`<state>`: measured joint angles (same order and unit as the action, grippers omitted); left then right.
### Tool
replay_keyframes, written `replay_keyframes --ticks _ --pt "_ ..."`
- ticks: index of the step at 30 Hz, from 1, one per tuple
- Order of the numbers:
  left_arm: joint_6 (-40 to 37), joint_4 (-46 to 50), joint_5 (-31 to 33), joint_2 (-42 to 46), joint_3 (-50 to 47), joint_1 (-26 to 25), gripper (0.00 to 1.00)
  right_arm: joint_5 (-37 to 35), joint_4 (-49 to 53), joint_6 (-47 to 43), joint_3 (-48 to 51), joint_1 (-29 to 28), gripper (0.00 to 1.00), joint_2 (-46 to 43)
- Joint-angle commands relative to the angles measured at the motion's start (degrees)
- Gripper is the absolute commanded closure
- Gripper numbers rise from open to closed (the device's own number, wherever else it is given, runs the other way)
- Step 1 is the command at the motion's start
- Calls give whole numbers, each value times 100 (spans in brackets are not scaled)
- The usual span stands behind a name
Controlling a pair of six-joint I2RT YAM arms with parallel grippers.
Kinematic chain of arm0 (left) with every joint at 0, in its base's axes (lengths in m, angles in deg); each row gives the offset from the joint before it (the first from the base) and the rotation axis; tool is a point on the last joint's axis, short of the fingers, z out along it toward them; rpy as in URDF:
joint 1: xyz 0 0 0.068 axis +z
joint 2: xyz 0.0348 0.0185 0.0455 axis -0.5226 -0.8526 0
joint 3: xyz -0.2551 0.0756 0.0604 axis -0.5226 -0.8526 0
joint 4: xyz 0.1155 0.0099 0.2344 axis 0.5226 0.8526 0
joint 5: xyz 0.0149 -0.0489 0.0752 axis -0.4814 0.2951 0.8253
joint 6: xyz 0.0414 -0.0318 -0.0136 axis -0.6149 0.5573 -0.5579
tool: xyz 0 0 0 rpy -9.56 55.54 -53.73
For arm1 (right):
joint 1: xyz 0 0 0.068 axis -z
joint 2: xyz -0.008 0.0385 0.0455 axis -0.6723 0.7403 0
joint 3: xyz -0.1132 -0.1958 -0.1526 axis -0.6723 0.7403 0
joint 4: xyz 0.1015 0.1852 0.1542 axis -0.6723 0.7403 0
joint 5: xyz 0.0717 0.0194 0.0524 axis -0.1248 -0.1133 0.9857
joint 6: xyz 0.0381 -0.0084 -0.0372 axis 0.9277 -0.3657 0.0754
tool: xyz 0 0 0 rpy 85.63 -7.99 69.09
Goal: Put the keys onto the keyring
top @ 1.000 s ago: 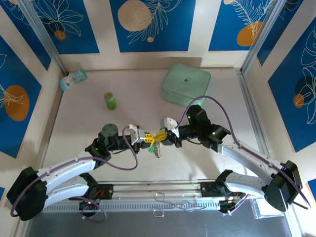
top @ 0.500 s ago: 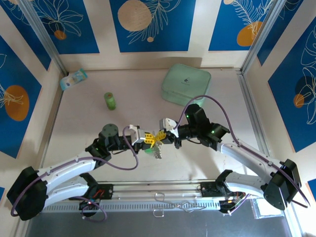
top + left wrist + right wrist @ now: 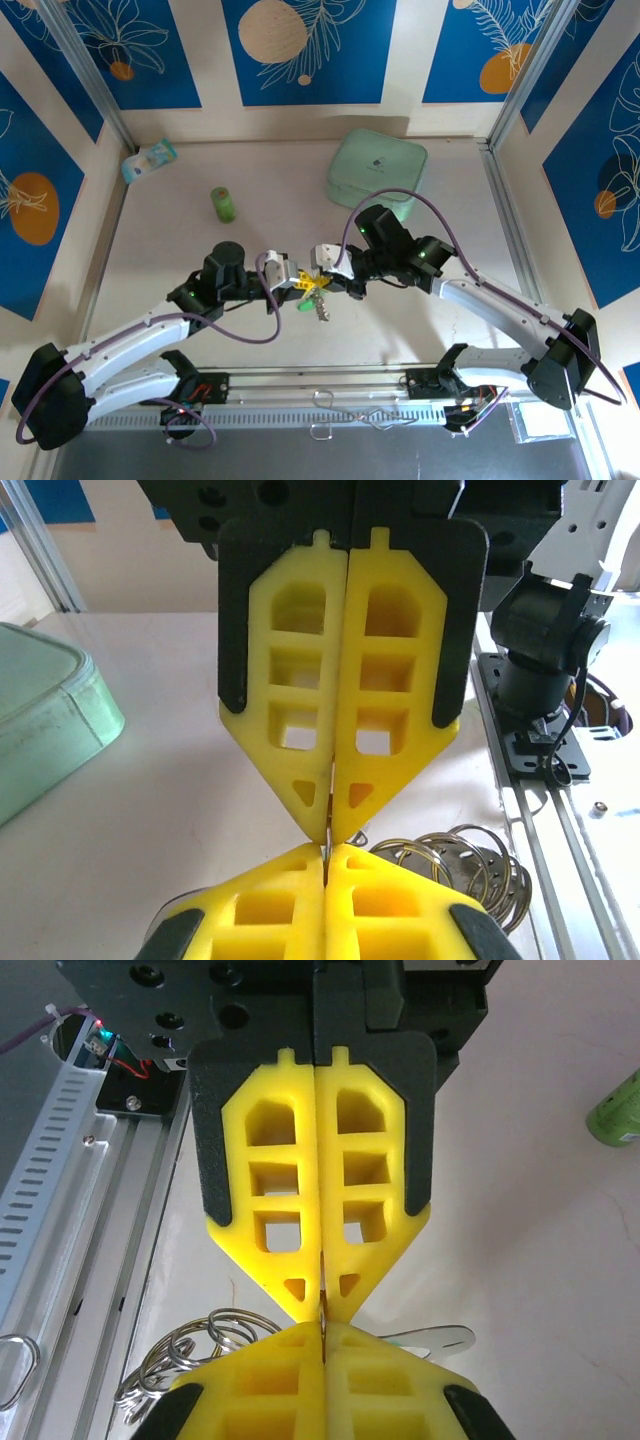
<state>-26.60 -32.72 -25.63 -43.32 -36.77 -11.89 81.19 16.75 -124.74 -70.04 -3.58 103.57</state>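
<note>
Both arms reach in low from their bases at the near edge, elbows splayed outward and forearms angling toward each other, so the left gripper [image 3: 303, 282] and the right gripper [image 3: 325, 281] meet tip to tip over the middle of the table [image 3: 160, 250]. The table is pale and matte, with a metal rail [image 3: 330, 385] running along its front. Farther back sit a mint-green rounded case [image 3: 376, 170], an upright green cylinder [image 3: 222, 204] and, in the far left corner, a small pale blue packet [image 3: 148, 160]. Blue panels painted with white leaves and orange discs wall the space in. Each gripper is clamped tight, its yellow fingers pressed flat together, and from the wrist cameras a thin sliver of metal shows nipped right where the two sets of tips meet; it seems to be part of the keyring [image 3: 480, 865], whose silvery loops bunch just under and beside the tips. The keys [image 3: 318, 308] sit in that same small cluster directly below the meeting point, one pale green head showing on the left of it. The bunch hangs free above the table.
</note>
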Motion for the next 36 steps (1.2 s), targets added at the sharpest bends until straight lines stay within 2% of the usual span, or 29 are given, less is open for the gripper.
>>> replay_keyframes --ticks 1,2,3,5,10,18,23,28,31,33,35,36 --pt "-154 49 -68 -15 145 -31 100 330 -171 45 -109 -58 98 -37" --pt "-114 -87 -56 22 73 -37 100 424 -327 153 -6 39 88 -122" --pt "-64 -253 -35 70 -16 -35 100 529 -524 306 149 167 73 -239" --pt "32 -635 15 161 -218 -32 100 779 -940 577 492 398 65 -498" --pt "243 -1380 22 242 -591 -31 100 994 -1665 1025 1202 776 64 -961" --pt "342 -1678 -63 90 -636 -29 100 1144 -1724 1166 1345 656 64 -795" --pt "416 -1823 -77 75 -677 -31 100 1186 -1900 1220 1346 562 67 -669" --pt "514 -1978 -85 94 -734 -36 100 1186 -2006 1237 1308 485 75 -536" --pt "532 -1983 -100 105 -749 -32 100 1169 -2024 1221 1273 461 85 -493" --pt "535 -1975 -87 124 -752 -31 100 1149 -1970 1189 1226 451 99 -487" --pt "496 -1814 -40 157 -721 -33 100 1055 -1814 1097 1153 436 100 -503" --pt "486 -1586 26 184 -658 -33 87 984 -1669 999 1087 423 100 -508"
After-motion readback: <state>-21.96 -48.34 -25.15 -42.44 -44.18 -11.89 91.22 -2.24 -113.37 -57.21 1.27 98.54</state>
